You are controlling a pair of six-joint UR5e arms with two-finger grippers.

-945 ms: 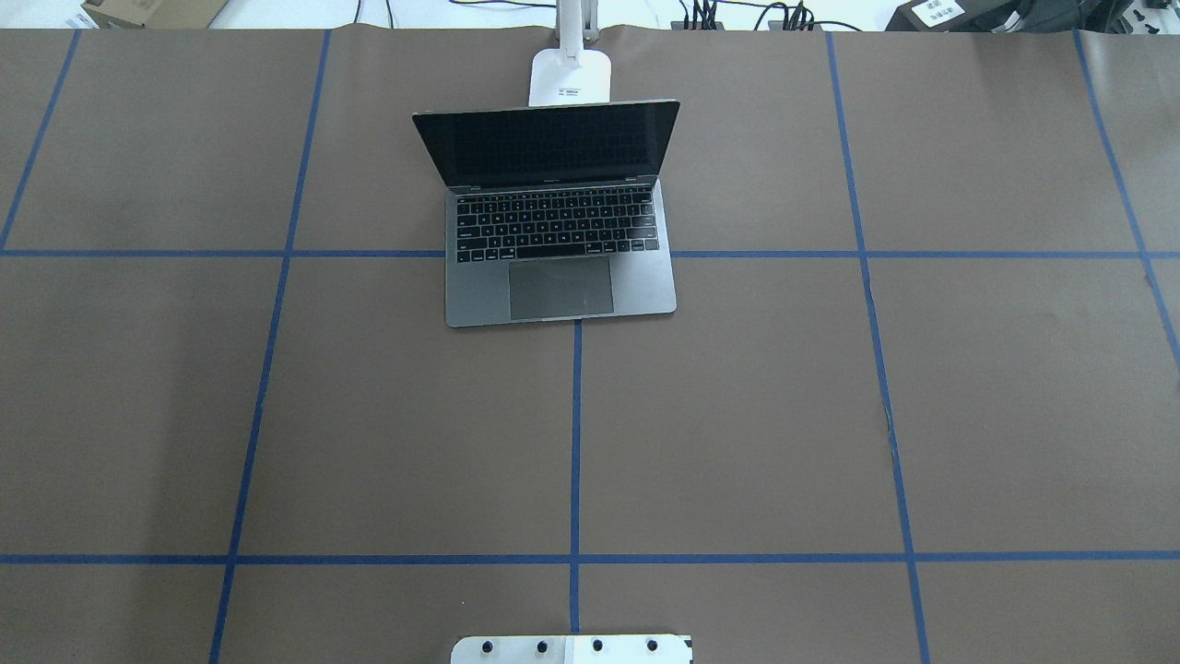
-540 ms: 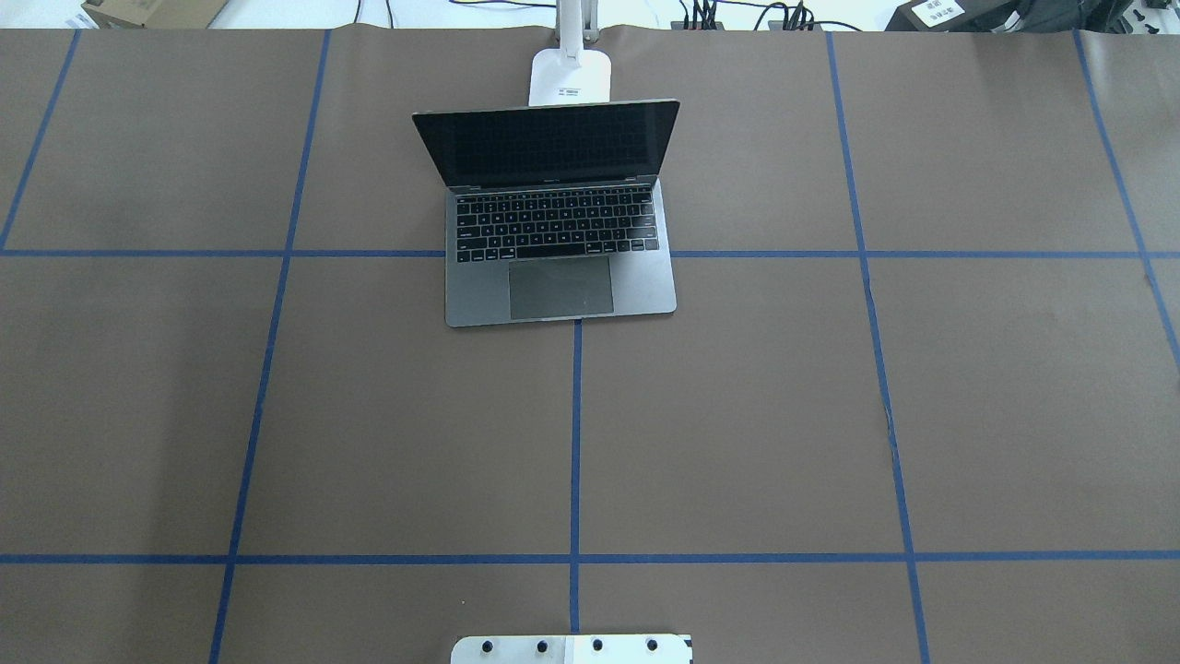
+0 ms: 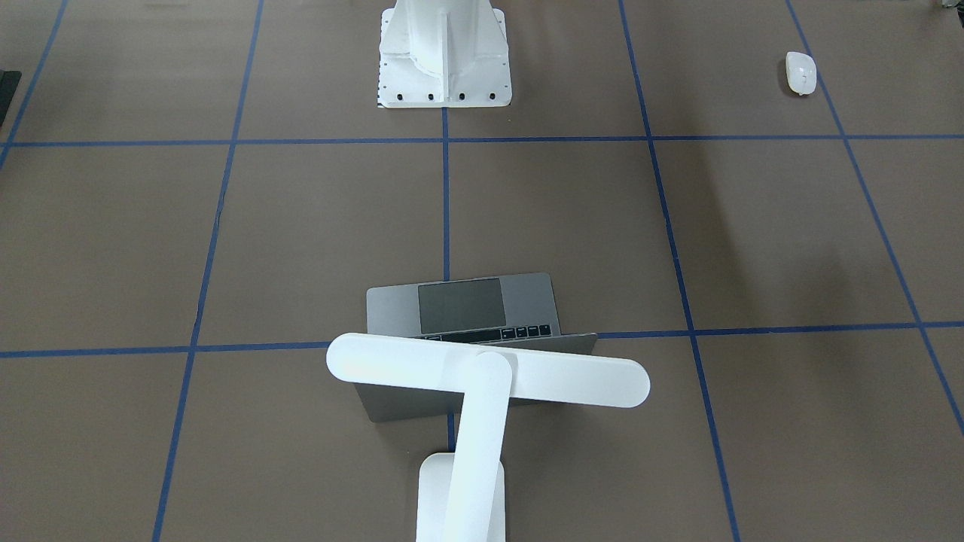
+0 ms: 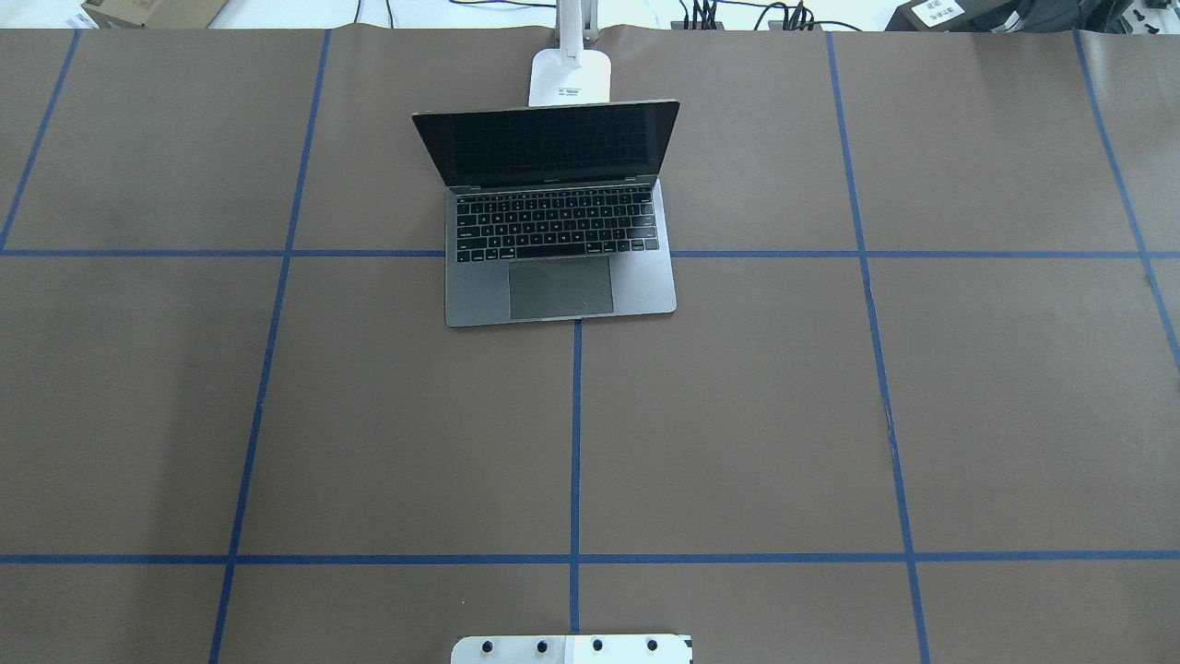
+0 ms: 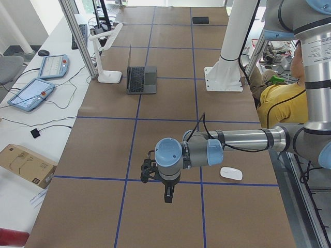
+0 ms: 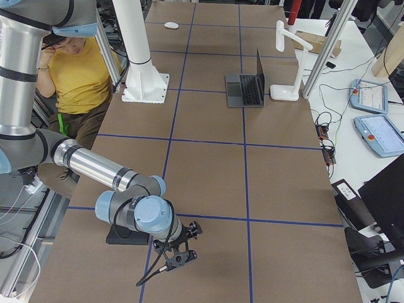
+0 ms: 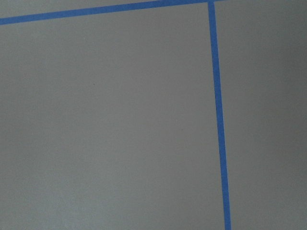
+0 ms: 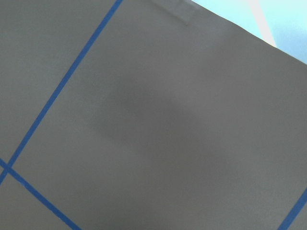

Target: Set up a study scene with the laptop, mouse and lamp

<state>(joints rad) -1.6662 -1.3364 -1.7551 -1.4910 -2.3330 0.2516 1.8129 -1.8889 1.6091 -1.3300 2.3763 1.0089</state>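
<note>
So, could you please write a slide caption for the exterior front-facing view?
White lamp in the foreground, open laptop behind it, mouse apart at upper right.

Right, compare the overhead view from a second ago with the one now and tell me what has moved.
Nothing has visibly changed. The laptop sits open on the same spot, and the lamp stands behind its screen as before. The mouse lies outside the overhead view, so its earlier place cannot be compared.
</note>
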